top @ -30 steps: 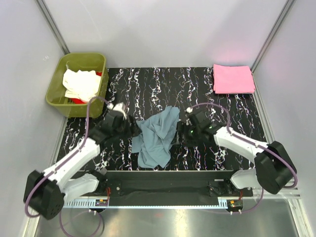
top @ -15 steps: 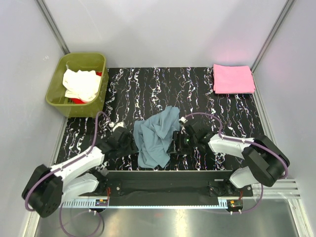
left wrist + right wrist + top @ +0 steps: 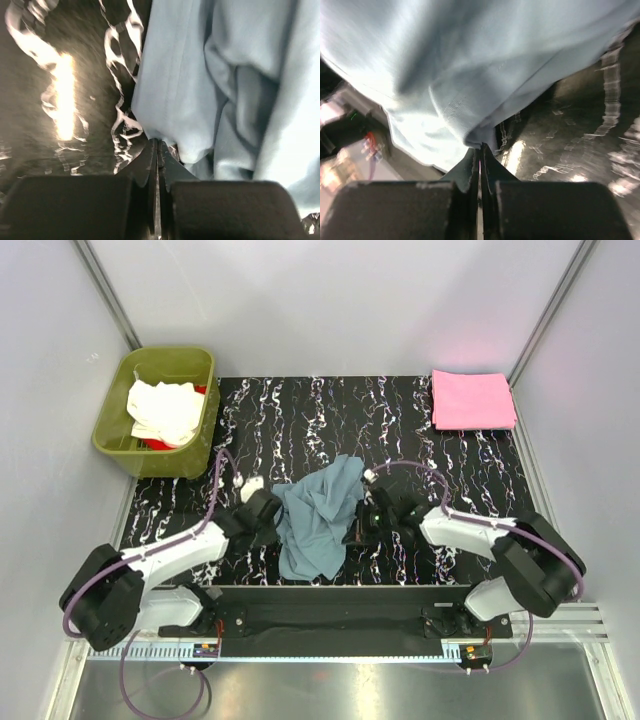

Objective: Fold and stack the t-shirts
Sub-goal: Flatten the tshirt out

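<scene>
A crumpled blue-grey t-shirt (image 3: 316, 512) lies on the black marbled table (image 3: 420, 430), near its front middle. My left gripper (image 3: 272, 518) is low at the shirt's left edge. In the left wrist view its jaws (image 3: 156, 142) are shut, with the hem of the t-shirt (image 3: 225, 75) pinched at their tips. My right gripper (image 3: 360, 522) sits at the shirt's right edge. It (image 3: 481, 146) is shut on a fold of the cloth (image 3: 470, 65). A folded pink t-shirt (image 3: 472, 400) rests at the back right. A cream-white t-shirt (image 3: 162, 410) and a red one (image 3: 204, 390) lie in the tub.
The olive-green tub (image 3: 165, 358) stands on the table's back left corner. Grey walls with metal posts close in the sides and back. A black rail (image 3: 330, 600) with both arm bases runs along the near edge.
Both grippers came down to the table at the blue-grey shirt's left and right edges and went from open to shut on the cloth. The shirt has barely shifted.
</scene>
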Available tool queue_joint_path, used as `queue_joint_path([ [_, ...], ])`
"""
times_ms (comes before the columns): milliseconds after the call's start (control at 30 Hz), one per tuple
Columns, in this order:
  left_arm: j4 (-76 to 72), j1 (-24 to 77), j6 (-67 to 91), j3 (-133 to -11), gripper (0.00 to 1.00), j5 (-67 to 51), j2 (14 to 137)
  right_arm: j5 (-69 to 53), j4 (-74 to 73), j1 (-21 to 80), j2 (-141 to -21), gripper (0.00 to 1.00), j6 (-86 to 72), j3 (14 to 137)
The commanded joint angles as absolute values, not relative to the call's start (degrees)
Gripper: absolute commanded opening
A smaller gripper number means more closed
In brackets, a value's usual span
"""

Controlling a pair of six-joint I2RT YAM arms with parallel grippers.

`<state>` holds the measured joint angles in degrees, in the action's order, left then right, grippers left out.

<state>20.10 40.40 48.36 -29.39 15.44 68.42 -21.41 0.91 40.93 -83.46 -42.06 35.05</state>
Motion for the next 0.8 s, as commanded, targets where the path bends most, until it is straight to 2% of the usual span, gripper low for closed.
queue_joint_path([
  [0, 26.08, 40.61, 42.74, -41.98, 0.00, 26.17, 66.98, -4.62, -15.95, 41.22, -76.92, 0.00, -37.10, 45.42],
  [67, 31.89, 40.61, 40.88, -47.17, 0.00, 31.97, 64.96, 7.57, -27.00, 41.22, -71.56, 0.00, -34.29, 52.51],
  [167, 36.55, 40.61, 37.37, -58.23, 0.00, 37.34, 57.60, 17.63, -36.70, 41.22, -64.18, 0.00, -31.12, 61.92],
  [467, 40.60, 40.61, 29.63, -77.93, 0.00, 39.20, 50.10, 31.62, -51.93, 41.22, -54.67, 0.00, -23.65, 84.44],
  [633, 43.68, 40.61, 25.06, -84.02, 0.00, 40.42, 51.59, 36.56, -55.45, 41.22, -54.93, 0.00, -21.71, 88.33],
  [767, 43.86, 40.61, 22.77, -84.29, 0.00, 41.31, 50.80, 35.08, -56.78, 41.22, -54.41, 0.00, -23.29, 85.18],
])
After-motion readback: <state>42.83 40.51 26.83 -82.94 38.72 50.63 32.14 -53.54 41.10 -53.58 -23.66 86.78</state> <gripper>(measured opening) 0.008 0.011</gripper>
